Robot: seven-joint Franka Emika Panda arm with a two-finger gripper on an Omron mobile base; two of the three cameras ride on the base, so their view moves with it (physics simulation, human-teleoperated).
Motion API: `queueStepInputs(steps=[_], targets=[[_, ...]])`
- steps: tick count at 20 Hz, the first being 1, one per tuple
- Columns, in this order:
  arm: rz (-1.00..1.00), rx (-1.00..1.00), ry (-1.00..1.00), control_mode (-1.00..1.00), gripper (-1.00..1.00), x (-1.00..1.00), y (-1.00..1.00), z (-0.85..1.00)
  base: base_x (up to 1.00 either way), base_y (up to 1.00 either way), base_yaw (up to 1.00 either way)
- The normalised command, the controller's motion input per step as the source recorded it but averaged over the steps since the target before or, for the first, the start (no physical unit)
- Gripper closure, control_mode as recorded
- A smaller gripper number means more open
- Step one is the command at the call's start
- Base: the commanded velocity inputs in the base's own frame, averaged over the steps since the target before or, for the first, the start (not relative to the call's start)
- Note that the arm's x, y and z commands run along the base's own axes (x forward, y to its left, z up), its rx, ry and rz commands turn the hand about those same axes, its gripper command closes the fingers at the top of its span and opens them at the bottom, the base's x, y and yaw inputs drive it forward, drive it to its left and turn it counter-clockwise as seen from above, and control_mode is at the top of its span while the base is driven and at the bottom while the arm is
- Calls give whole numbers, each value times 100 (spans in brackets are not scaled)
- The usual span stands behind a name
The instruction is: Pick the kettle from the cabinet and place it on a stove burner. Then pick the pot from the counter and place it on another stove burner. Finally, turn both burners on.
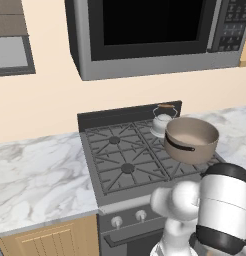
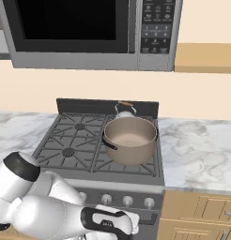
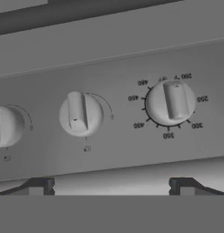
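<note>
The silvery kettle point(image 1: 162, 120) point(image 2: 125, 110) stands on the stove's back right burner. Just in front of it, the wide taupe pot point(image 1: 191, 140) point(image 2: 130, 139) rests on the front right burner. My gripper point(image 3: 111, 186) is low, facing the stove's grey front panel, open with nothing between its fingertips point(image 3: 41, 185). In the hand view a plain knob point(image 3: 79, 113) lies straight ahead. A numbered dial point(image 3: 170, 102) is to its right and another knob point(image 3: 0, 126) sits at the left edge. The tan cabinet point(image 2: 204, 56) hangs right of the microwave.
The grey microwave point(image 1: 145, 35) point(image 2: 89, 33) hangs over the stove point(image 1: 115, 155) point(image 2: 70, 140). White marbled counter point(image 1: 40, 170) point(image 2: 197, 150) runs on both sides. The left two burners are bare. My arm bends low in front of the oven.
</note>
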Motion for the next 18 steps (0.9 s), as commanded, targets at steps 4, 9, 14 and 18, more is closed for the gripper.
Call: queueStepInputs(steps=[4,9,14,18], targets=[[-2,-1,-6,-100,-100,4,-13,-12,0,0,0],[3,-4,-9,-100,-100,17,-1,-11,0,0,0],[4,-8,-7,-100,-100,14,-5,-17,0,0,0],[0,-5,-2,-100,-100,2,-23,-29,0,0,0]])
